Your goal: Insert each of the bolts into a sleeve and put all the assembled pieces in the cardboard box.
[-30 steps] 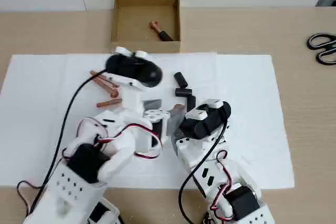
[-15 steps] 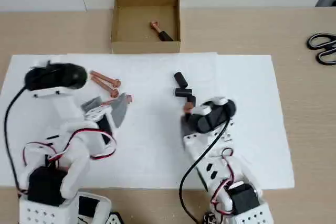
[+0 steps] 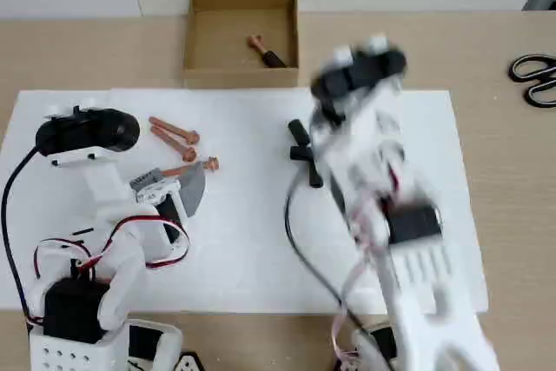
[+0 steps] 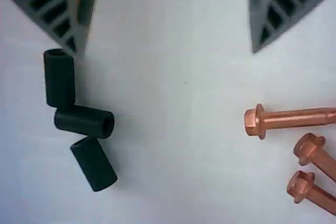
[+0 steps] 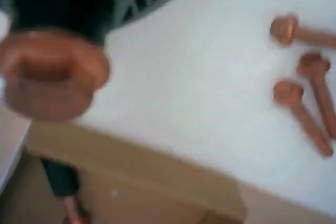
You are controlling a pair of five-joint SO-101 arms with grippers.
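Three copper bolts [image 3: 178, 141] lie on the white sheet [image 3: 243, 241] in front of my left gripper [image 3: 174, 190], which stands open and holds nothing. In the left wrist view its fingers [image 4: 58, 9] frame three black sleeves [image 4: 84, 121] and the bolts [image 4: 286, 120]. My right gripper [image 3: 328, 109] is raised beside the sleeves [image 3: 304, 152], near the cardboard box [image 3: 198, 41]. It is shut on an assembled bolt-and-sleeve piece [image 5: 52, 72]. One assembled piece [image 3: 266, 52] lies inside the box.
Scissors [image 3: 534, 78] lie at the far right on the bare table. The box wall [image 5: 131, 166] runs just below the held piece in the right wrist view. Cables trail from both arms over the near part of the sheet.
The right arm has risen and stretched away from the near edge toward the box, carrying the piece. The left arm swung off to the left and now stands over the bolts.
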